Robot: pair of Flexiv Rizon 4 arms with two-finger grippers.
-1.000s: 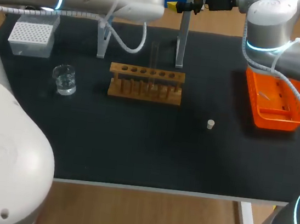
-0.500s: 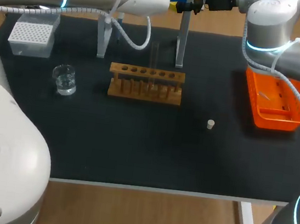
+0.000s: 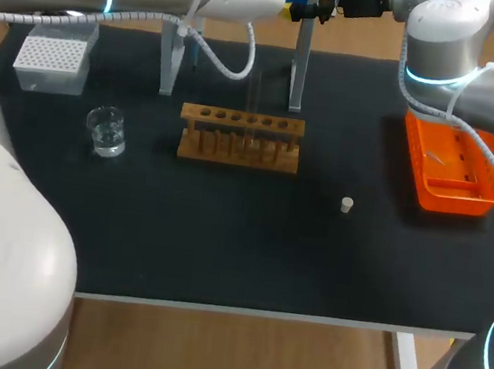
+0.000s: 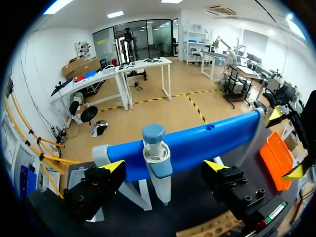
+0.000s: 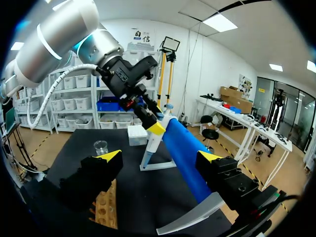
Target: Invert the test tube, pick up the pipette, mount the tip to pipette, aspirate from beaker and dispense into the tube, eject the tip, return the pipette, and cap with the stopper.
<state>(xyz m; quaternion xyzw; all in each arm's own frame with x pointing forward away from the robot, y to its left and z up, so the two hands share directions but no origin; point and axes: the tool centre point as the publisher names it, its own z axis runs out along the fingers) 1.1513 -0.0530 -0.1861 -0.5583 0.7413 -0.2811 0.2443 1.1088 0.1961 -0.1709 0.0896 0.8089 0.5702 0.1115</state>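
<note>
The tube (image 3: 253, 94) stands in the rack (image 3: 240, 136), so the inversion looks done. Now the left gripper (image 4: 165, 167) hangs wide open either side of the pipette (image 4: 154, 136) on its stand (image 4: 207, 140), having just let go of it. The right gripper (image 5: 159, 157) is wide open too, and empty. The tip box (image 3: 52, 61), beaker (image 3: 107, 130) and stopper (image 3: 346, 205), which lies loose right of the rack, are on the table. Only capping with the stopper is left.

Black table (image 3: 220, 254): rack (image 3: 239, 138), beaker (image 3: 106, 131), stopper (image 3: 346, 205), tray (image 3: 452, 204)

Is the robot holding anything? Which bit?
Nothing now. The left gripper is open around the pipette without touching it; the right gripper is open and empty.
</note>
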